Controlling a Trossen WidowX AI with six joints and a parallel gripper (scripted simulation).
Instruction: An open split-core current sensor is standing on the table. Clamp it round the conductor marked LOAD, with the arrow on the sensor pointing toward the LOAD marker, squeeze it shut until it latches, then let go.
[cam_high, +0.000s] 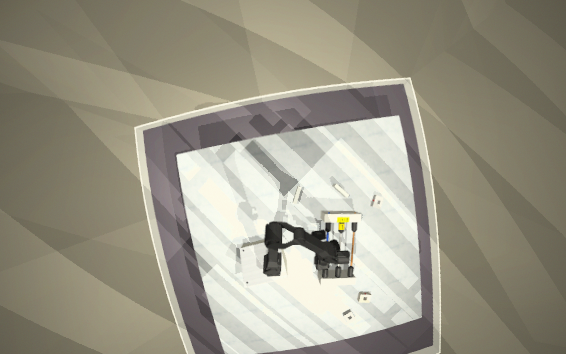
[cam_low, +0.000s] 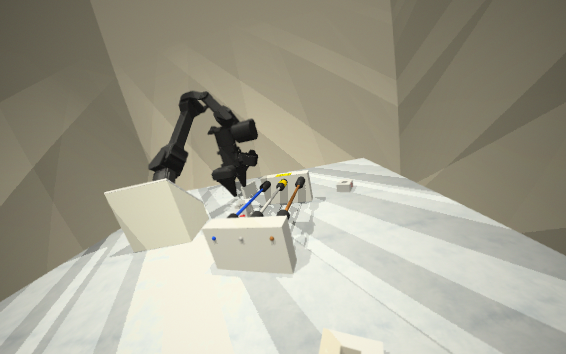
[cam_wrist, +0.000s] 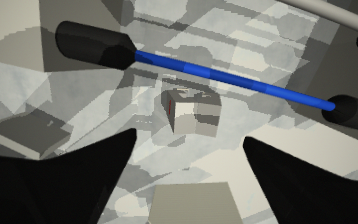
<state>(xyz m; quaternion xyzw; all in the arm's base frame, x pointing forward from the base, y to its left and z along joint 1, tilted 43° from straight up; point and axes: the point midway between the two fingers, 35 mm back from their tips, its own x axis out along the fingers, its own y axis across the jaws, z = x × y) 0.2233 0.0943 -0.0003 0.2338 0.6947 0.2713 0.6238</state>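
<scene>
The pale sensor (cam_wrist: 195, 117) stands on the table below and beside the blue conductor (cam_wrist: 240, 83) (cam_low: 252, 200). Two parts show at its top and a red mark on its left face in the wrist view; its arrow cannot be read. My gripper (cam_wrist: 190, 137) (cam_low: 240, 190) is wide open and empty, above the table on the blue conductor's near side. In the wrist view the sensor appears ahead, between the fingertips. The LOAD conductor (cam_low: 270, 199) (cam_wrist: 325, 11) is the pale middle one, with a yellow sleeve (cam_low: 282, 184) (cam_high: 341, 226) by the yellow marker (cam_high: 343, 220).
The orange conductor (cam_high: 353, 250) (cam_low: 292, 197) is the outer one. The conductors span two upright end blocks, the nearer one (cam_low: 250, 245) in front in the exterior view. Small pale blocks (cam_high: 377, 201) (cam_high: 364, 297) (cam_high: 348, 315) and slabs (cam_high: 298, 194) (cam_high: 341, 190) lie around.
</scene>
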